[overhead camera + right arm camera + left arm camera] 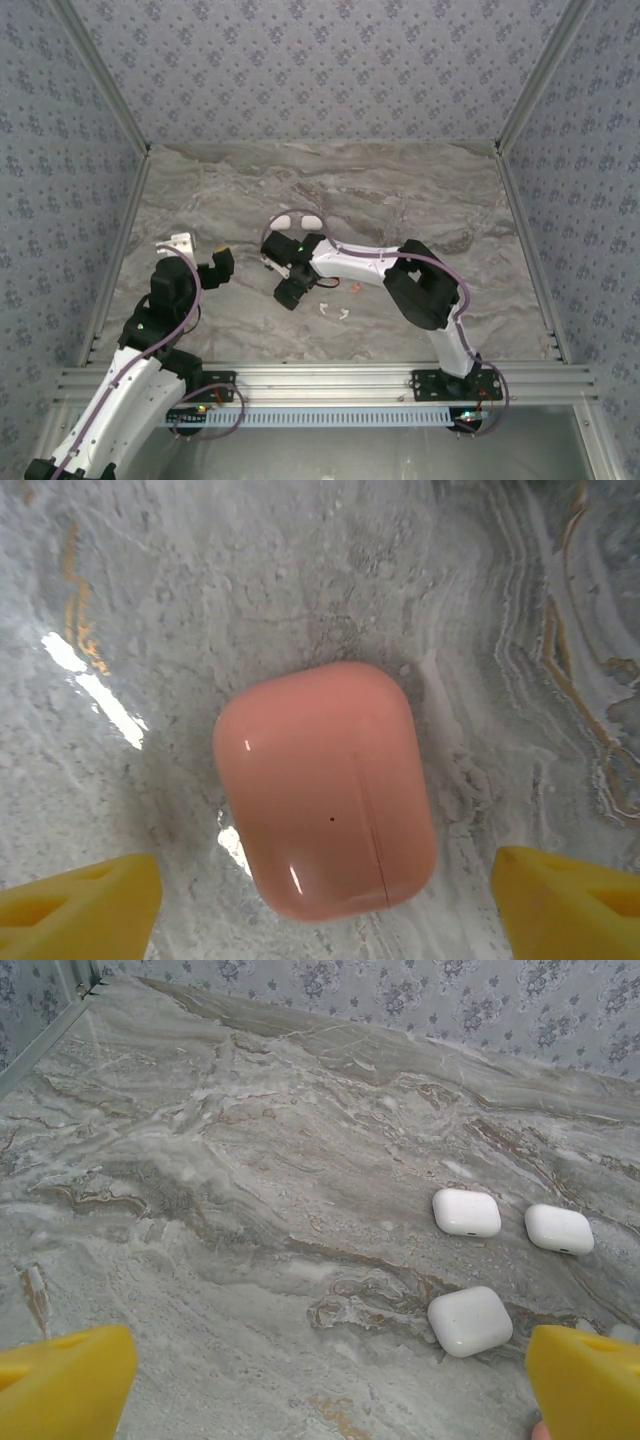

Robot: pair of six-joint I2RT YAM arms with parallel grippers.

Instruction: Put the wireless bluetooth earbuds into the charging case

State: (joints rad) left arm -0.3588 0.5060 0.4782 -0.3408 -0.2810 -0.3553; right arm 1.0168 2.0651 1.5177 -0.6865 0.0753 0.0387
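Note:
A salmon-pink charging case (325, 790) lies closed on the marble, its lid seam showing. My right gripper (325, 912) hovers straight above it, open, with one yellow fingertip (80, 905) on each side and no contact. In the top view the right gripper (290, 288) covers that case. Two tiny white earbuds (334, 312) and a pink one (357, 289) lie loose just right of it. My left gripper (330, 1400) is open and holds nothing. It looks across the table at three closed white cases (466, 1212), (559, 1228), (469, 1320). The left gripper (218, 266) sits at the left.
Two white cases (299, 221) lie side by side behind the right wrist. Patterned walls and metal rails (300, 382) bound the marble table (420, 190). Open marble stretches toward the back and right.

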